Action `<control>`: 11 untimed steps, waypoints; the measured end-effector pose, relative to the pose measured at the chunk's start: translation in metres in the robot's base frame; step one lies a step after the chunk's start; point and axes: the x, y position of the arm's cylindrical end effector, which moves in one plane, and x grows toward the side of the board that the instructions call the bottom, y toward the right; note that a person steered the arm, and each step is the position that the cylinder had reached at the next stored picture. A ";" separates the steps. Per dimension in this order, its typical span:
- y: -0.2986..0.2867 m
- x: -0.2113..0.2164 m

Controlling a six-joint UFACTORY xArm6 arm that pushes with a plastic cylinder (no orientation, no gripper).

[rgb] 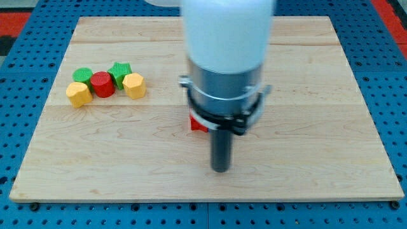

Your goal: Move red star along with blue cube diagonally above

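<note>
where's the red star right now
Only a red sliver shows near the board's centre, mostly hidden behind the arm, just up-left of my tip; its shape can't be made out.

Bright, even overhead light w/ soft shadows; white arm housing (pixel 227 28) overexposed & blurry, board (pixel 305 95) sharp.

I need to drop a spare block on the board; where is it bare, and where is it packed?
Bare: the view's right half, right of my tip, and the bottom left below the cluster. Crowded: upper left, where the red cylinder sits among green and yellow blocks. A red block peeks out beside the arm.
</note>
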 end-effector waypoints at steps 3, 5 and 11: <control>0.026 -0.065; -0.018 -0.070; -0.142 -0.130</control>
